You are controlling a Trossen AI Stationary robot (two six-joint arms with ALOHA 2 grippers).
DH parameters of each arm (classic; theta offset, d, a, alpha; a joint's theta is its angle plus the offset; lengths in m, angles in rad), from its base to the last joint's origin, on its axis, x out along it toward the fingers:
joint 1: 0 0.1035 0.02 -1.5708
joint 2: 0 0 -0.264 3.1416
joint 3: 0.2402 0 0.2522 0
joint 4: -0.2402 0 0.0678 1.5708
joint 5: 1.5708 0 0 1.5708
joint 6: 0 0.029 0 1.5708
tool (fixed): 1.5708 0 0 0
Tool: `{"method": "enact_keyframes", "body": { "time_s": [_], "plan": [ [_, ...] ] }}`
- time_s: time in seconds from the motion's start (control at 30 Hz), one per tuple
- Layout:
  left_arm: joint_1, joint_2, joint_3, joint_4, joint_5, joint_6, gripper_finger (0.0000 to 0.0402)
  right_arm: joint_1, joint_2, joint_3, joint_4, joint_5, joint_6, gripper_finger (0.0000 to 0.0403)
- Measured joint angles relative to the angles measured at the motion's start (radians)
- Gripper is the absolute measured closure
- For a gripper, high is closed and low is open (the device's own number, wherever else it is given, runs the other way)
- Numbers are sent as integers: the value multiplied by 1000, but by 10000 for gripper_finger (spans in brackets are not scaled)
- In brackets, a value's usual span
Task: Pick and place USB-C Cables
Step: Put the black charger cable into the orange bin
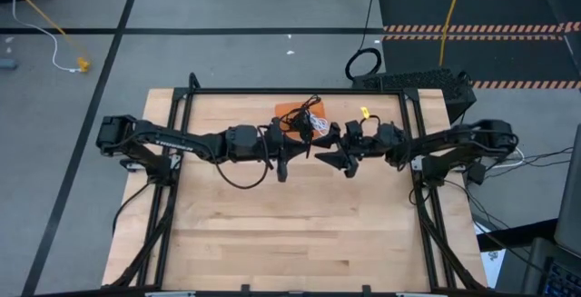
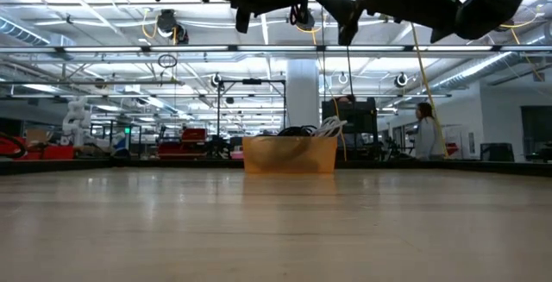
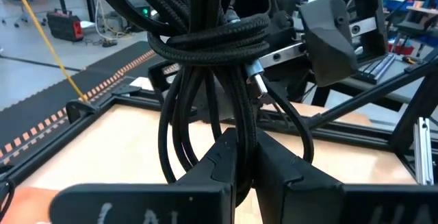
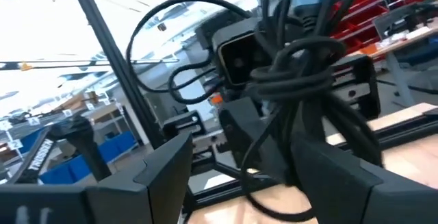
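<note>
cable: light, limp black bundle [image 3: 212, 53], dangles and swings, best pinched at its wrapped middle | left gripper [image 3: 248, 157] jaws clenched on it, mid-frame above the surface [image 1: 290, 233] | right gripper [image 4: 239, 176] jaws released beside it | remaining cables in orange bin [image 1: 292, 113], count unclear, arms overlap them

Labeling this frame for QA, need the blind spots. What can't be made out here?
- High view: how many cables lie in the orange bin; too small, both arms overlap it.
- Low view: the orange bin's contents; its front wall hides all but the cable tops.
- Left wrist view: where the black cable bundle ends; cut off at the top edge.
- Right wrist view: whether the right gripper touches the bundle; blurred.
</note>
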Motion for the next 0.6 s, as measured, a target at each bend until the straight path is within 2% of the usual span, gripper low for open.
{"method": "enact_keyframes", "body": {
  "time_s": [0.43, 0.53, 0.6],
  "plan": [
    [-28, 0, 0, 1, -3, 4, 374, -4, 93, 102, -43, 22, 7, 164],
    [-30, 0, 0, -5, -2, 6, 373, -4, 113, 111, -57, 22, 21, 188],
    [-30, 0, 0, -9, 0, 8, 373, -4, 122, 112, -57, 22, 30, 219]
  ]
}}
